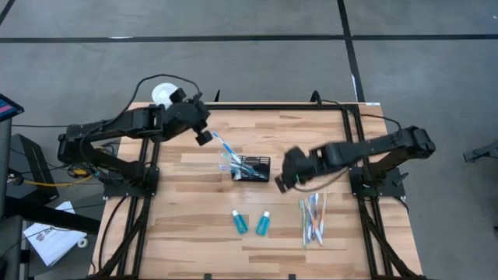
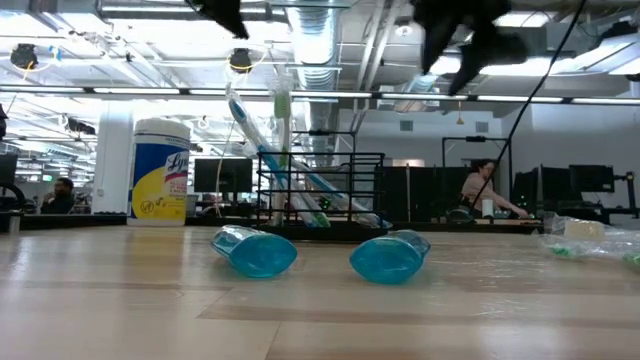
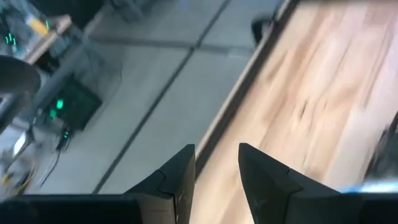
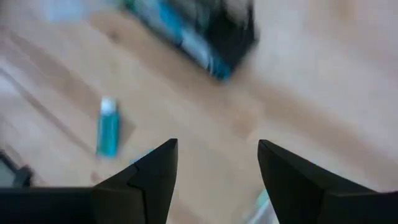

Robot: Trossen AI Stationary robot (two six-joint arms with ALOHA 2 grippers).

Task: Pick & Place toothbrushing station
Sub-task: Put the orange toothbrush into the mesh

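The black wire-mesh basket [image 1: 253, 168] stands mid-table with several toothbrushes [image 1: 226, 150] in it, their free ends leaning out toward the far left. It also shows in the low view [image 2: 320, 190] and, blurred, in the right wrist view [image 4: 214, 31]. Two teal tubes [image 1: 239, 222] [image 1: 263, 223] lie on the table nearer the front edge. My left gripper [image 1: 204, 137] is open and empty, just far-left of the leaning brushes. My right gripper [image 1: 282, 183] is open and empty, raised just right of the basket.
A bundle of loose wrapped toothbrushes [image 1: 313, 218] lies at the near right. A white-lidded round canister with a yellow label [image 1: 163, 95] stands at the far left corner and also shows in the low view [image 2: 160, 170]. Bare wood lies left of the tubes.
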